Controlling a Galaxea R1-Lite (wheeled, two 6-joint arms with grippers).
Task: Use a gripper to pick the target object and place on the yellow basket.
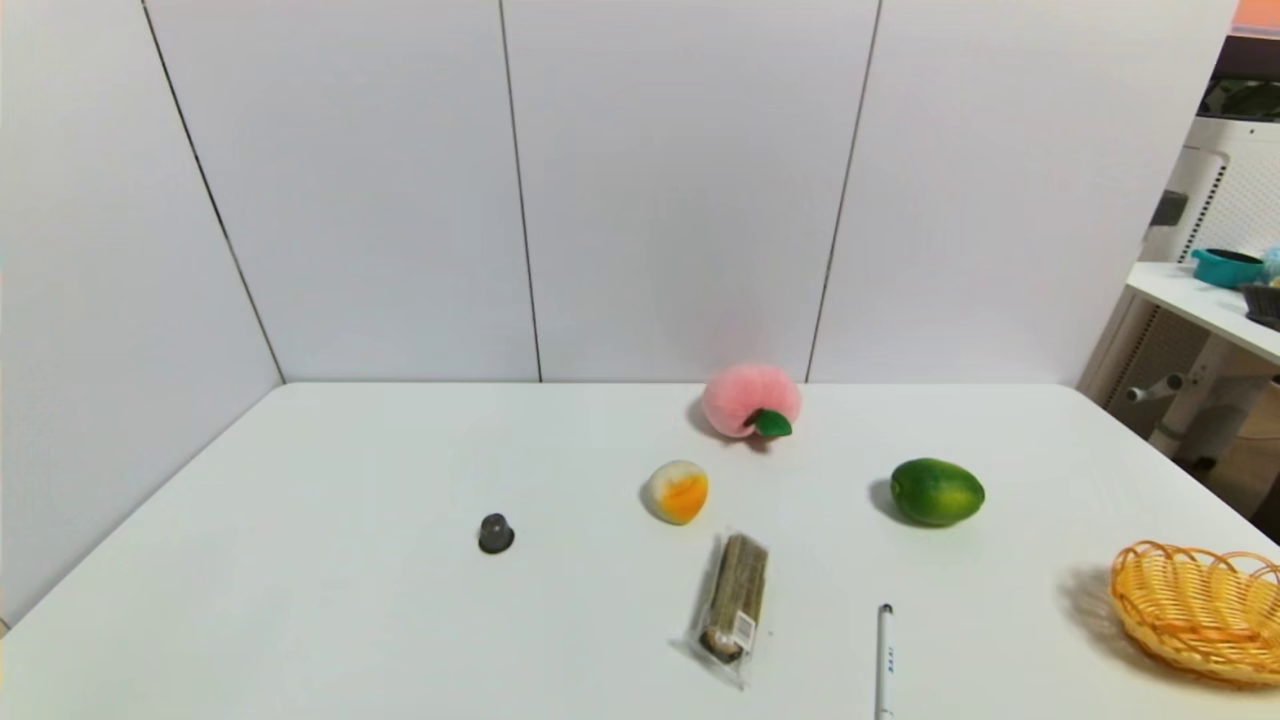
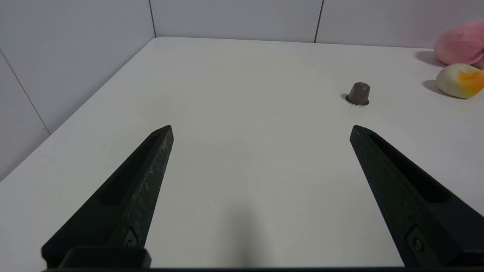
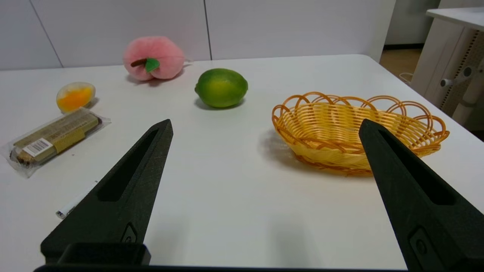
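Observation:
The glossy green oval fruit lies on the white table, right of centre. The yellow woven basket sits empty at the table's near right, nearer to me than the fruit. Neither arm shows in the head view. My right gripper is open over bare table, short of both the fruit and the basket, nothing between its fingers. My left gripper is open too, above bare table on the left side, holding nothing.
A fuzzy pink peach sits at the back. A white-and-orange ball, a wrapped snack bar, a white pen and a small dark capsule lie across the middle. The table's right edge runs past the basket.

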